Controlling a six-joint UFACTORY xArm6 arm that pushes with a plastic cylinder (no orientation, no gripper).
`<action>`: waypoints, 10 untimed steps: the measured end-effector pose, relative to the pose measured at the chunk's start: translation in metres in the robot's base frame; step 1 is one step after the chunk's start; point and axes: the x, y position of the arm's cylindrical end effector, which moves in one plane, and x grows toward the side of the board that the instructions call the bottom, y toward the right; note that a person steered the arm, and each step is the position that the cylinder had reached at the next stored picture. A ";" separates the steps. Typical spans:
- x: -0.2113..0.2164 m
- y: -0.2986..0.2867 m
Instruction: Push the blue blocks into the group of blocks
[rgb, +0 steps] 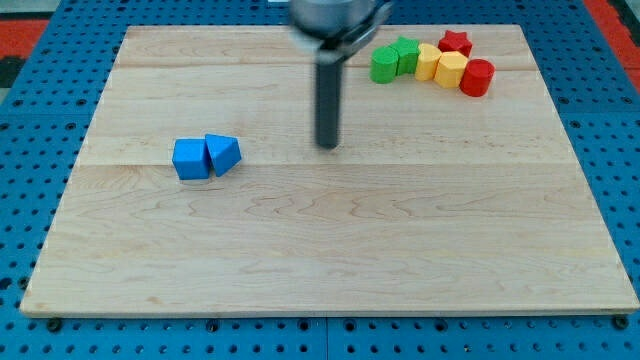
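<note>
Two blue blocks lie side by side at the view's left middle: a blue cube (190, 159) and a blue triangular block (224, 154), touching each other. The group of blocks is at the view's top right: a green block (384, 65), a second green block (406, 53), a yellow block (428, 61), a second yellow block (452, 70), a red star (456, 42) and a red cylinder (477, 77). My tip (328, 146) stands on the board to the right of the blue blocks, well apart from them, and below-left of the group.
The wooden board (330, 260) lies on a blue perforated table (40, 80). The arm's dark body (335, 20) hangs over the board's top middle.
</note>
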 end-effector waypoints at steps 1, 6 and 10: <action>0.032 -0.148; -0.058 0.007; -0.096 0.163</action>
